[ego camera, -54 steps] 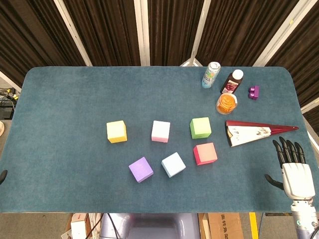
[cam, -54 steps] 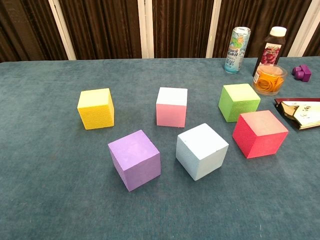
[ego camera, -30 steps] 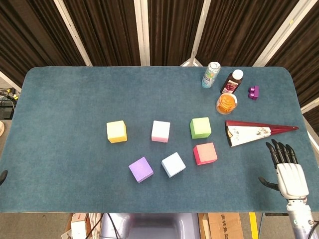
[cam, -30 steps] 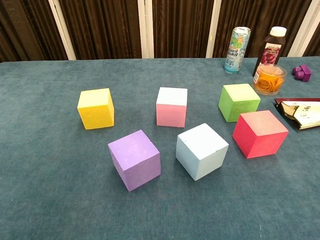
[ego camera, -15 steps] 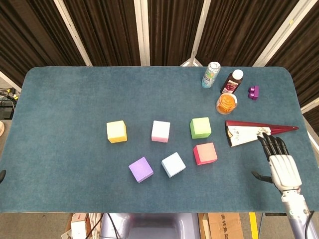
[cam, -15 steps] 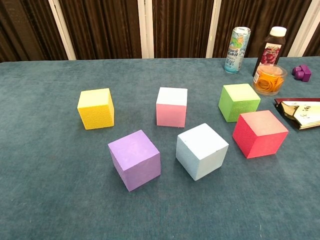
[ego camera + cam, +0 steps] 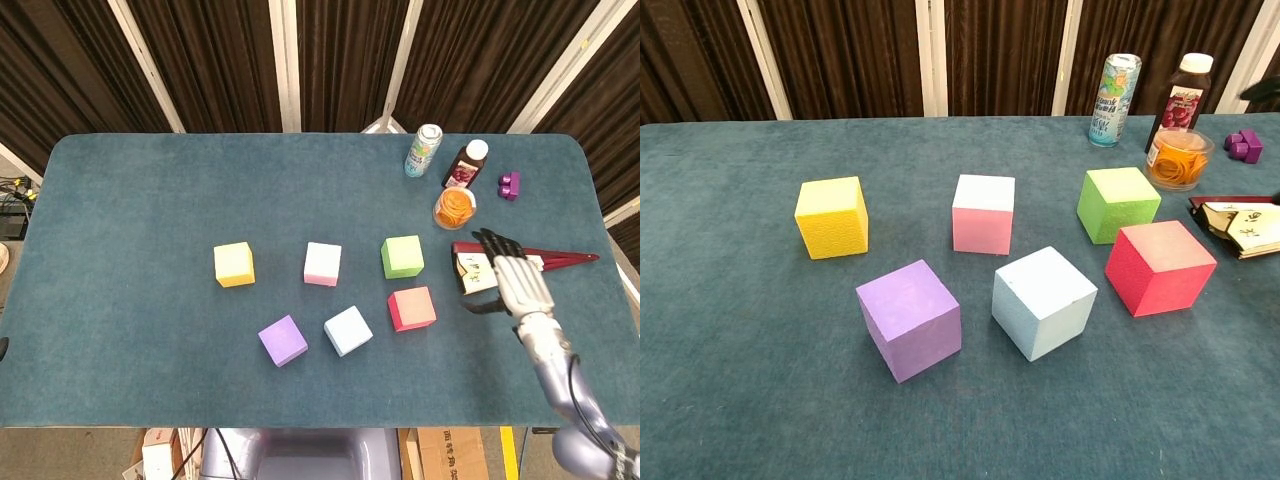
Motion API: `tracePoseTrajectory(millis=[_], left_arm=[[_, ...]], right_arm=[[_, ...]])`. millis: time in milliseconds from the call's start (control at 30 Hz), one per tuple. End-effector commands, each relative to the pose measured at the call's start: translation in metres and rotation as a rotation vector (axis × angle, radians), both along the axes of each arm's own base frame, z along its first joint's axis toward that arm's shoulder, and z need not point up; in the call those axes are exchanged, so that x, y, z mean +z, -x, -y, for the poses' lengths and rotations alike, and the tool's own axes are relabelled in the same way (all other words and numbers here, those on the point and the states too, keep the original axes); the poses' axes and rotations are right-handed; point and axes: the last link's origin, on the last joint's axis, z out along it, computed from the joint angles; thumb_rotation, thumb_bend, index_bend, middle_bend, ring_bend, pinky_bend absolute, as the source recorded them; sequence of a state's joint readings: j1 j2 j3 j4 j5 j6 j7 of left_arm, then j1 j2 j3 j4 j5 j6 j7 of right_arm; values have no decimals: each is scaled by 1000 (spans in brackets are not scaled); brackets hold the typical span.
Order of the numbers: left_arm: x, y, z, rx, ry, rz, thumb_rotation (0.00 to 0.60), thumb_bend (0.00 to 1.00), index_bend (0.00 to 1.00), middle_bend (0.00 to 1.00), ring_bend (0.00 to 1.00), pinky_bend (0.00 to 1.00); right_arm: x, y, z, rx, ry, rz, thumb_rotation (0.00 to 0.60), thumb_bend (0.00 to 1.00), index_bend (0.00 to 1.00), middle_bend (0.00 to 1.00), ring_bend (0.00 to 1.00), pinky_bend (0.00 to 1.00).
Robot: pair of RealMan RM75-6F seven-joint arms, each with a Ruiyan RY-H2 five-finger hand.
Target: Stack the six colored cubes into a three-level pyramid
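Since the earlier frame my right hand [image 7: 518,280] moved inward from the tabletop's right edge, fingers apart, holding nothing, above the dark red folded fan [image 7: 520,264]; the six coloured foam cubes [image 7: 411,308] sit unstacked mid-table

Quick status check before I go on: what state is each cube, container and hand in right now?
yellow cube: on table, unstacked
pink cube: on table, unstacked
green cube: on table, unstacked
red cube: on table, unstacked
light blue cube: on table, unstacked
purple cube: on table, unstacked
can: upright
bottle: upright, capped
right hand: open, empty
left hand: not visible
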State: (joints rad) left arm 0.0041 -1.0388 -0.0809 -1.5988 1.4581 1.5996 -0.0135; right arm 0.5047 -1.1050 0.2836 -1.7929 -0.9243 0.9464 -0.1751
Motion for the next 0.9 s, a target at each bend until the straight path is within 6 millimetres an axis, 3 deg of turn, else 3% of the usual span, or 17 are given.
tracePoseTrajectory(millis=[33,200,367,900], left_arm=[[0,1,0,6,-2,2,600,382,29,0,0,0],[3,1,-1,3,-12,8,600,382,29,0,0,0],[6,3,-2,7,-19,18,600,382,29,0,0,0],[4,4,-5,24,-17,30,600,382,29,0,0,0]], right_arm=[[-19,-28,21,26,-47,-6,600,131,29,19,0,0],[-40,-45,38,26,-58,-20,600,131,31,20,0,0],[-59,-51,52,16,-64,-40,600,130,64,80,0,0],[-90,-44,69,29,-81,-86,600,131,193,135,1,0]])
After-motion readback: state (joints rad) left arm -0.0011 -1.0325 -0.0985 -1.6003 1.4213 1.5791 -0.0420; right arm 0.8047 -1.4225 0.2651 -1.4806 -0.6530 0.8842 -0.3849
